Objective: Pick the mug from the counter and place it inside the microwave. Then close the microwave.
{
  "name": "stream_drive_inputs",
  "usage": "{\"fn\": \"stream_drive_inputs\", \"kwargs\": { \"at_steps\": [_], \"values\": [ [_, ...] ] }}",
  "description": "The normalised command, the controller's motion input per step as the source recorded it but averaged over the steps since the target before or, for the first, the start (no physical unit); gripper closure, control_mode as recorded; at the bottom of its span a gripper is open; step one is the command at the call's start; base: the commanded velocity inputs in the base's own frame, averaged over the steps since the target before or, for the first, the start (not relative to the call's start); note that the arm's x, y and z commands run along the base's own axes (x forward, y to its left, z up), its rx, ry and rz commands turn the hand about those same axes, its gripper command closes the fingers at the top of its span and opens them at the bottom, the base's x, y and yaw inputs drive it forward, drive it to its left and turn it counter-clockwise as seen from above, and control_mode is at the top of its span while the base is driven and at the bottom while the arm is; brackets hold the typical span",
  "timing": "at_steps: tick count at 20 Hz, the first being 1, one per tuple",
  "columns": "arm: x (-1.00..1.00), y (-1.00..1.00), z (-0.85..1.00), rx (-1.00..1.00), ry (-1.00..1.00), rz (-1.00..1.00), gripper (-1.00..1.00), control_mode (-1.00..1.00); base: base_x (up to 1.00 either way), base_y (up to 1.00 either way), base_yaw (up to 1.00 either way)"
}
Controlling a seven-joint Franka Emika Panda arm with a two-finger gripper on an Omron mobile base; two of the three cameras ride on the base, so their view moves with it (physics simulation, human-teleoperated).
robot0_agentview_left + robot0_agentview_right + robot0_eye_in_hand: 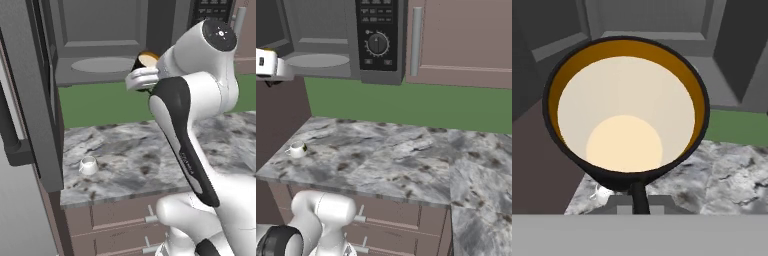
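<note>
Just in front of the microwave opening, level with its floor, the gripper holds the mug up off the counter. Fingers closed on the mug's handle: in the hand view the dark handle runs down between the grey fingers from the near wall of the mug, whose mouth faces the camera, orange band at the rim, pale cream inside. From the left base view only the tan rim and a bit of black wall show past the white hand, so the exact contact point is hidden there.

Relative to the microwave:
- door swung open at the left side of the cavity, bar handle on its outer face
- turntable inside the cavity, bare; mug is outside, near the right part of the opening, not over the turntable
- control panel with dial on the right side of the cavity
- brown cabinet with a silver handle just right of the microwave
- green wall strip below it, then the marbled counter
- small white cup sits on the counter below the microwave, near the counter's front left edge, well apart from the mug
- drawer fronts with silver handles under the counter

In the right base view the white hand sits at the left edge, in front of the cavity
</note>
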Motion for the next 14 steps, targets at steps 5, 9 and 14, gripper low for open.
{"fn": "stream_drive_inputs", "kwargs": {
  "at_steps": [5, 9, 14],
  "values": [
    [0.74, 0.1, 0.02, -0.05, 0.0, 0.0, 1.0, -1.0, 0.0, 0.0, 0.0],
    [0.54, 0.15, 0.0, 0.0, 0.0, 0.0, 1.0, -1.0, 0.0, 0.0, 0.0],
    [0.52, 0.08, 0.0, 0.0, 0.0, 0.0, 1.0, -1.0, 0.0, 0.0, 0.0]
  ]
}}
